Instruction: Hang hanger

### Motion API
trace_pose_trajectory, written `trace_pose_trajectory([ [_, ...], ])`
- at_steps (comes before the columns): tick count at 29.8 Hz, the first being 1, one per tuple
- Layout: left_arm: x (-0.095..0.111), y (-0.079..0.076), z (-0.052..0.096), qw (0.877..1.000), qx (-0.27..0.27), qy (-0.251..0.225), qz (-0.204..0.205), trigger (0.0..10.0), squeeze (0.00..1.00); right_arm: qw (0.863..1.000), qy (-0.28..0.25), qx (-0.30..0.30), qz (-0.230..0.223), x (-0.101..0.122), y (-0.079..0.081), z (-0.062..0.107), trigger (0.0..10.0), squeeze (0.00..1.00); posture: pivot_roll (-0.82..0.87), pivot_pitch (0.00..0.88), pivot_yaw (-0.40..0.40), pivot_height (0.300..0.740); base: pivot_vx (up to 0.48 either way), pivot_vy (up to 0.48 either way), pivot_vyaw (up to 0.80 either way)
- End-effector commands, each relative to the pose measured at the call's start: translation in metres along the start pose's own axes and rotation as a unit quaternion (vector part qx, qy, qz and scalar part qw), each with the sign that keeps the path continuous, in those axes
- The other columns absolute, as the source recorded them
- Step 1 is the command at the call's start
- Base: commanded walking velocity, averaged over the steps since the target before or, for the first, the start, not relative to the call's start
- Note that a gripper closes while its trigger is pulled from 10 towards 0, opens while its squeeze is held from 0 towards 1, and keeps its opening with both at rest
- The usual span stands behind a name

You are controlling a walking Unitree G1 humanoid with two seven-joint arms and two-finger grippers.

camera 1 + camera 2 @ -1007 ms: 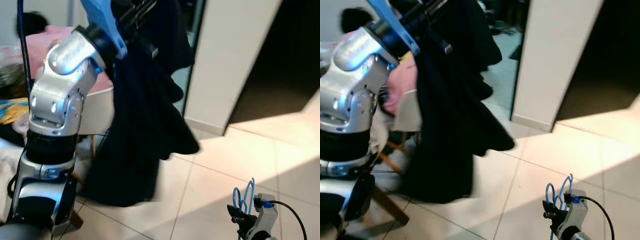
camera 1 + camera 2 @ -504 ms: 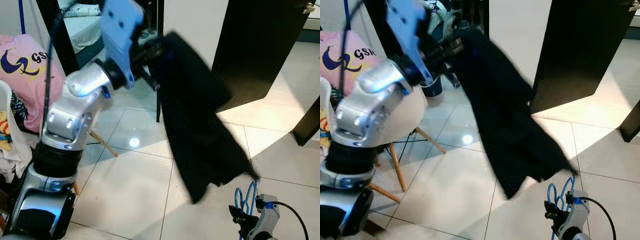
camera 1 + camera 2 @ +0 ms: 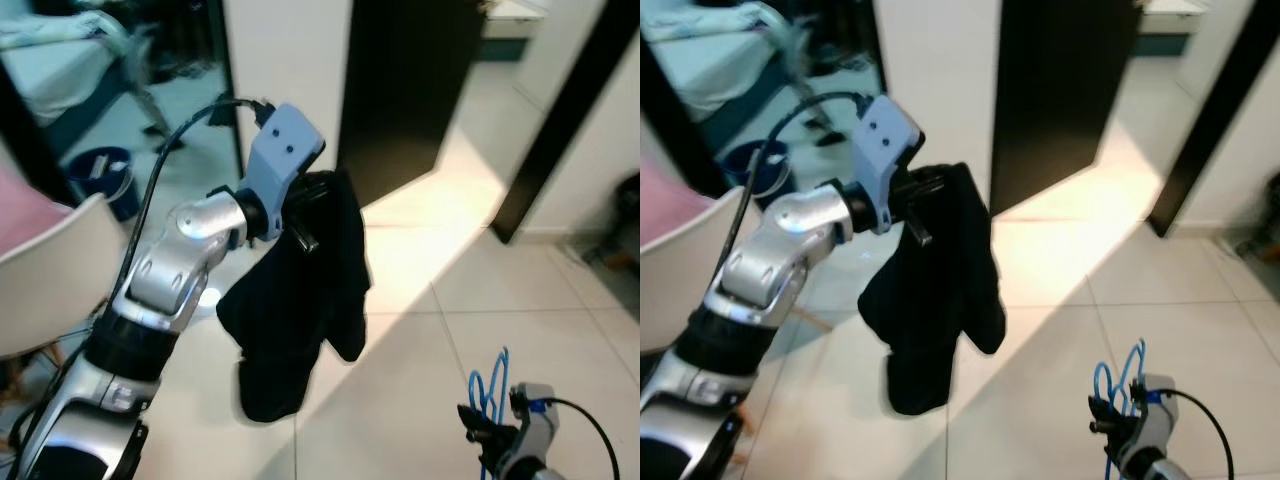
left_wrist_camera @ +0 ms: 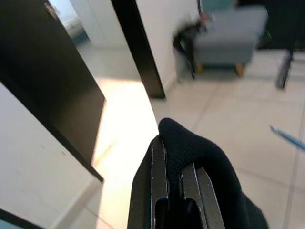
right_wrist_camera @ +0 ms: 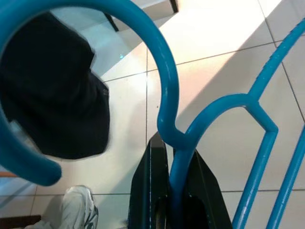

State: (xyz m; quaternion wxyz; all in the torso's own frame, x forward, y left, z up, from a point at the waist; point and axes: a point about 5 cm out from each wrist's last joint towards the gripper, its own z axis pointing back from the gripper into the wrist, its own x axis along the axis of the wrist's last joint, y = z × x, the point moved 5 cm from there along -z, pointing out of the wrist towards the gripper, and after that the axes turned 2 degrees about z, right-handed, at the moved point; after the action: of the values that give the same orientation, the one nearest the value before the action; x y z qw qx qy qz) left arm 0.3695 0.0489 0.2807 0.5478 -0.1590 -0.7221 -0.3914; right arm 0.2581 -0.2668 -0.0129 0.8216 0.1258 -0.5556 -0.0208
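Note:
A black garment [image 3: 300, 310] hangs in a bunch from my left gripper [image 3: 312, 203], which is raised at chest height in the middle of the scene. In the left wrist view the fingers [image 4: 159, 171] are shut on a fold of the black cloth [image 4: 205, 152]. Low at the right, my right gripper [image 3: 482, 437] holds a blue plastic hanger [image 3: 490, 385] upright. In the right wrist view the fingers [image 5: 155, 191] are shut on the hanger's neck [image 5: 176, 157], just below its hook [image 5: 164, 81].
A black door [image 3: 400, 90] stands open beside a white wall [image 3: 285, 60]. A white chair [image 3: 50, 280] and a blue bin [image 3: 100, 175] are at the left. A grey ottoman [image 4: 228, 36] stands further off. A pale piece of cloth is at the lower left of the right wrist view.
The camera has swung right; the pink clothes have almost left the view. The black garment, flung sideways before, now hangs down from the left gripper. The right gripper keeps the hanger as before.

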Motion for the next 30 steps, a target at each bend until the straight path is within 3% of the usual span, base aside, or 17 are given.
trace_pose_trajectory([
  [1, -0.006, -0.005, -0.001, 1.000, -0.009, 0.005, -0.012, 10.0, 0.00, 0.999, -0.027, 0.023, 0.026, 0.027, 0.003, -0.002, 10.0, 0.00, -0.01, 0.098, 0.023, 0.740, 0.000, 0.000, -0.80],
  [3, -0.014, -0.004, -0.002, 1.000, -0.005, 0.018, -0.022, 10.0, 0.00, 0.995, -0.050, 0.063, 0.061, 0.055, 0.013, -0.001, 10.0, 0.00, -0.02, 0.098, 0.024, 0.740, 0.000, 0.000, -0.80],
  [4, -0.014, -0.004, -0.002, 1.000, -0.005, 0.018, -0.022, 10.0, 0.00, 0.995, -0.050, 0.063, 0.061, 0.055, 0.013, -0.001, 10.0, 0.00, -0.02, 0.098, 0.024, 0.740, 0.000, 0.000, -0.80],
  [6, -0.024, 0.008, -0.002, 0.999, 0.017, 0.038, -0.033, 10.0, 0.00, 0.984, -0.080, 0.128, 0.098, 0.094, 0.033, 0.003, 10.0, 0.00, -0.03, 0.096, 0.024, 0.740, 0.000, 0.000, -0.80],
  [8, -0.024, 0.008, -0.002, 0.999, 0.017, 0.038, -0.033, 10.0, 0.00, 0.984, -0.080, 0.128, 0.098, 0.094, 0.033, 0.003, 10.0, 0.00, -0.03, 0.096, 0.024, 0.740, 0.000, 0.000, -0.80],
  [9, -0.028, 0.018, 0.000, 0.997, 0.032, 0.050, -0.050, 10.0, 0.00, 0.970, -0.094, 0.181, 0.132, 0.119, 0.049, 0.011, 10.0, 0.00, -0.03, 0.094, 0.022, 0.740, 0.000, 0.000, -0.80],
  [10, -0.028, 0.018, 0.000, 0.997, 0.032, 0.050, -0.050, 10.0, 0.00, 0.970, -0.094, 0.181, 0.132, 0.119, 0.049, 0.011, 10.0, 0.00, -0.03, 0.094, 0.022, 0.740, 0.000, 0.000, -0.80],
  [11, -0.028, 0.024, 0.001, 0.995, 0.039, 0.056, -0.068, 10.0, 0.00, 0.960, -0.101, 0.214, 0.149, 0.134, 0.057, 0.020, 10.0, 0.00, -0.03, 0.093, 0.021, 0.740, 0.000, 0.000, -0.80],
  [13, -0.028, 0.028, 0.002, 0.994, 0.044, 0.059, -0.081, 10.0, 0.00, 0.953, -0.105, 0.236, 0.160, 0.143, 0.063, 0.027, 10.0, 0.00, -0.03, 0.092, 0.022, 0.740, 0.000, 0.000, -0.80],
  [15, -0.024, 0.038, 0.003, 0.990, 0.052, 0.062, -0.117, 10.0, 0.00, 0.932, -0.106, 0.281, 0.203, 0.162, 0.072, 0.046, 10.0, 0.00, -0.04, 0.090, 0.022, 0.740, 0.000, 0.000, -0.80],
  [16, -0.024, 0.038, 0.003, 0.990, 0.052, 0.062, -0.117, 10.0, 0.00, 0.932, -0.106, 0.281, 0.203, 0.162, 0.072, 0.046, 10.0, 0.00, -0.04, 0.090, 0.022, 0.740, 0.000, 0.000, -0.80],
  [18, -0.016, 0.046, 0.003, 0.983, 0.059, 0.060, -0.161, 10.0, 0.00, 0.918, -0.118, 0.305, 0.226, 0.182, 0.076, 0.064, 10.0, 0.00, -0.04, 0.088, 0.022, 0.740, 0.000, 0.000, -0.80],
  [20, -0.008, 0.052, 0.002, 0.981, 0.064, 0.051, -0.178, 10.0, 0.00, 0.910, -0.138, 0.317, 0.230, 0.201, 0.078, 0.077, 10.0, 0.00, -0.04, 0.087, 0.023, 0.740, 0.000, 0.000, -0.80],
  [22, -0.008, 0.052, 0.002, 0.981, 0.064, 0.051, -0.178, 10.0, 0.00, 0.910, -0.138, 0.317, 0.230, 0.201, 0.078, 0.077, 10.0, 0.00, -0.04, 0.087, 0.023, 0.740, 0.000, 0.000, -0.80],
  [26, 0.007, 0.058, 0.000, 0.977, 0.066, 0.032, -0.201, 10.0, 0.00, 0.901, -0.155, 0.332, 0.234, 0.220, 0.081, 0.097, 10.0, 0.00, -0.05, 0.087, 0.030, 0.740, 0.000, 0.000, -0.80],
  [30, 0.019, 0.060, -0.002, 0.978, 0.062, 0.012, -0.200, 10.0, 0.00, 0.896, -0.125, 0.351, 0.241, 0.215, 0.089, 0.101, 10.0, 0.00, -0.06, 0.088, 0.032, 0.740, 0.000, 0.000, -0.40],
])
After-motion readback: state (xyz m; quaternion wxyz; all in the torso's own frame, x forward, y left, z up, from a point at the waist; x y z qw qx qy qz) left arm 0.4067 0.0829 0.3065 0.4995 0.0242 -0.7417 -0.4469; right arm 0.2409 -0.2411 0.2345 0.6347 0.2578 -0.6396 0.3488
